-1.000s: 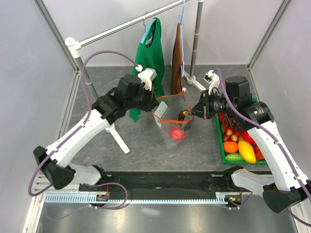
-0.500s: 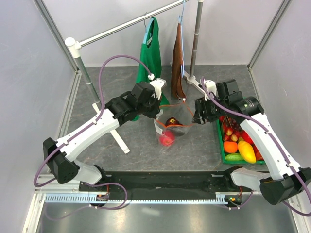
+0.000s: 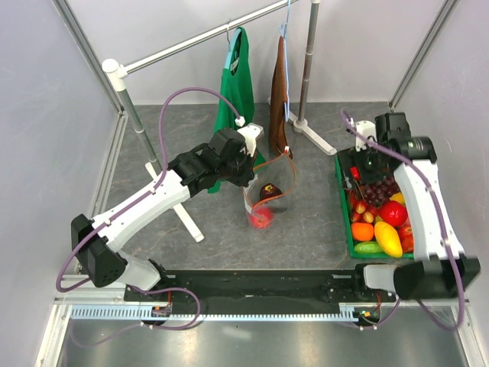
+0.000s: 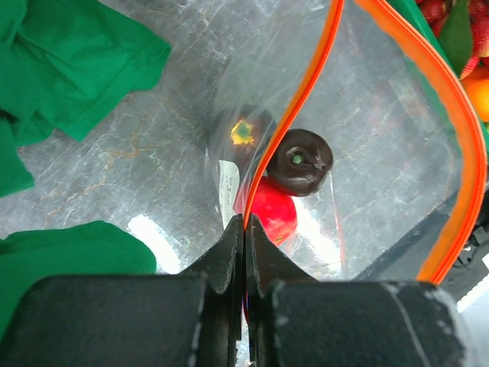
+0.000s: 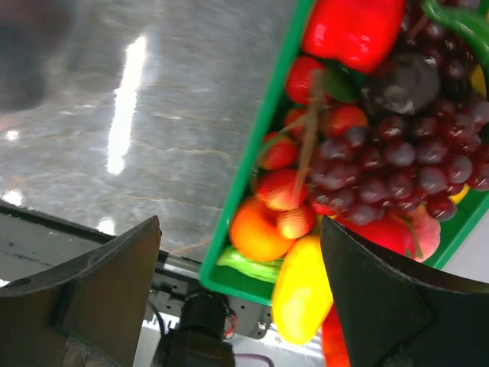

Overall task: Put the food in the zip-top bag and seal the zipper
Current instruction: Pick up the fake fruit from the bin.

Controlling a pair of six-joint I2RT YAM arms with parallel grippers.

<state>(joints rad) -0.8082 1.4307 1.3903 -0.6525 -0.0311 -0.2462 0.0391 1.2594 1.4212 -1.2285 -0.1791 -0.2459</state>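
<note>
Hanging beside zip-top bag: green shirt | tray below right tool

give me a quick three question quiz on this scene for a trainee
1. True or false: the left gripper is shut on the zipper of the zip-top bag.
2. Which fruits are inside the bag? A) maroon fruit and red apple B) banana and lemon C) none
3. Fill in: the right gripper hangs open over the green ____ of fruit.
Key: 1 true; 2 A; 3 tray.
</note>
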